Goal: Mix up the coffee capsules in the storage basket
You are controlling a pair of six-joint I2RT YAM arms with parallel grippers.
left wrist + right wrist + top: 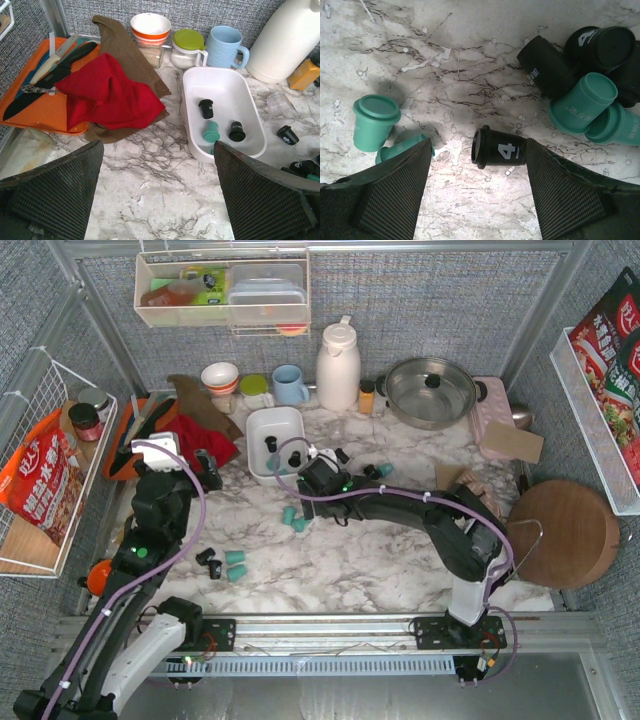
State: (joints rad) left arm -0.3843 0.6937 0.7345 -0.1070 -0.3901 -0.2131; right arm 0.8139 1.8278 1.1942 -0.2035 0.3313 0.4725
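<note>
The white storage basket (pixel 262 424) stands at the middle back; in the left wrist view (pixel 226 82) it holds two black capsules (pixel 205 108) and two teal ones (pixel 211 131). My left gripper (pixel 157 200) is open and empty over bare marble, left of the basket's near end. My right gripper (pixel 479 167) is open and low over the table, just right of the basket's front (pixel 315 483). A black capsule marked "4" (pixel 501 149) lies on its side between its fingers, touching the right one. More teal and black capsules (pixel 582 102) lie heaped at the upper right, and teal ones (pixel 374 122) at the left.
An orange tray with knives (pixel 30 85) and a red cloth (pixel 107 95) lie left of the basket. A bowl (pixel 150 26), a green-lidded jar (pixel 187 47), a blue mug (pixel 225 46) and a white thermos (pixel 338 365) stand behind it. Loose capsules (pixel 235 562) lie at the front left.
</note>
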